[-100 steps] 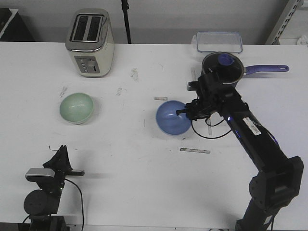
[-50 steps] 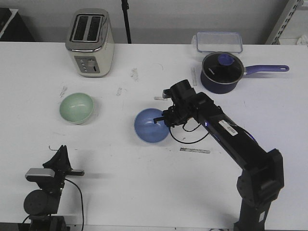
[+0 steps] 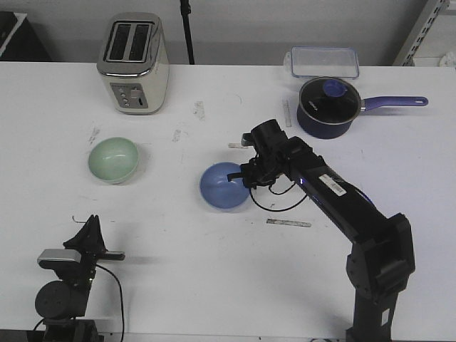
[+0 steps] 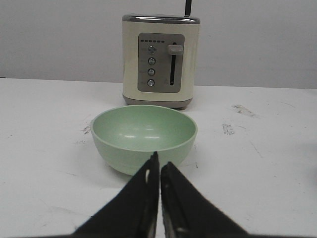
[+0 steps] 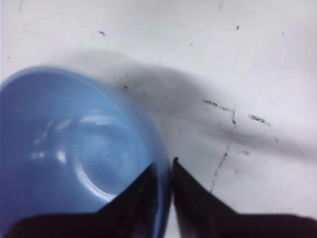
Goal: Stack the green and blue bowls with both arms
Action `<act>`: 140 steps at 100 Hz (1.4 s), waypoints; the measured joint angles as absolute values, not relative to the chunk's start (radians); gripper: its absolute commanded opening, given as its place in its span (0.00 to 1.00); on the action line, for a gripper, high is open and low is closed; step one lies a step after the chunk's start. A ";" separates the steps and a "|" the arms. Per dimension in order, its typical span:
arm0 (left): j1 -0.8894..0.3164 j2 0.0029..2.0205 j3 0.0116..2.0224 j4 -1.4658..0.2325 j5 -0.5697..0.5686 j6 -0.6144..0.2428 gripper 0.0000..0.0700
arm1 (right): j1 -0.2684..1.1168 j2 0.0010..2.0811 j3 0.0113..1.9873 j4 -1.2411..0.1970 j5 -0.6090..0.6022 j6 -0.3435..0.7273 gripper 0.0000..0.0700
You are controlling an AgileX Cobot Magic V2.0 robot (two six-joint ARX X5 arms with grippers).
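Observation:
The pale green bowl [image 3: 113, 159] sits upright on the white table at the left; it also shows in the left wrist view [image 4: 143, 136]. My left gripper [image 3: 91, 222] is shut and empty, low at the front left, with its tips [image 4: 159, 166] pointing at the green bowl's near side and a little short of it. The blue bowl [image 3: 224, 187] is at the table's middle. My right gripper [image 3: 241, 178] is just opening at its right rim. In the right wrist view one finger is inside the blue bowl [image 5: 64, 148] and one outside [image 5: 165, 166]. I cannot tell whether the bowl rests on the table.
A cream toaster [image 3: 133, 63] stands at the back left, behind the green bowl [image 4: 161, 59]. A dark blue saucepan [image 3: 328, 107] with a purple handle and a clear lidded box [image 3: 324, 62] are at the back right. A thin strip [image 3: 288, 223] lies right of the blue bowl.
My right arm has carried the blue bowl left, from near the saucepan to the table's middle, then nearly stopped. The left arm and green bowl have not moved.

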State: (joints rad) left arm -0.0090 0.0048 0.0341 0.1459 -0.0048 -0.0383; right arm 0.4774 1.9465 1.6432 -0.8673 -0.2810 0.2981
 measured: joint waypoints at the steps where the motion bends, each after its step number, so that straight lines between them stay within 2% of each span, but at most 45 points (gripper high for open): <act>1: -0.009 0.005 0.034 0.146 -0.005 -0.038 0.00 | 0.477 1.946 1.643 -0.867 -0.281 0.299 0.26; 19: -0.009 0.005 0.034 0.146 -0.005 -0.038 0.00 | 0.477 1.946 1.643 -0.867 -0.242 0.312 0.28; 23: -0.009 0.005 0.034 0.146 -0.005 -0.038 0.00 | 0.477 1.946 1.643 -0.867 -0.238 0.313 0.36; 31: -0.009 0.005 0.034 0.146 -0.005 -0.038 0.00 | 0.477 1.946 1.643 -0.857 -0.235 0.318 0.60; 36: -0.009 0.005 0.034 0.146 -0.005 -0.038 0.00 | 0.477 1.946 1.643 -0.846 -0.235 0.323 0.68; 79: -0.009 0.005 0.034 0.146 -0.005 -0.038 0.00 | 0.478 1.853 1.643 -0.779 -0.207 0.316 0.68; 91: -0.009 0.005 0.034 0.146 -0.005 -0.038 0.00 | 0.478 1.822 1.643 -0.757 -0.126 0.270 0.60; 113: -0.009 0.005 0.034 0.146 -0.005 -0.038 0.00 | 0.458 1.768 1.641 -0.705 0.017 0.169 0.26; 125: -0.009 0.005 0.034 0.146 -0.005 -0.038 0.00 | 0.416 1.694 1.598 -0.636 0.031 0.123 0.09; 130: -0.009 0.005 0.034 0.146 -0.005 -0.038 0.00 | 0.395 1.652 1.560 -0.587 0.031 0.101 0.05; 140: -0.009 0.005 0.034 0.146 -0.005 -0.038 0.00 | 0.347 1.567 1.455 -0.477 0.030 0.054 0.05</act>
State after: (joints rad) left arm -0.0090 0.0048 0.0341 0.1459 -0.0048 -0.0383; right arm 0.3466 1.5665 1.4551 -0.4767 0.0303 0.0544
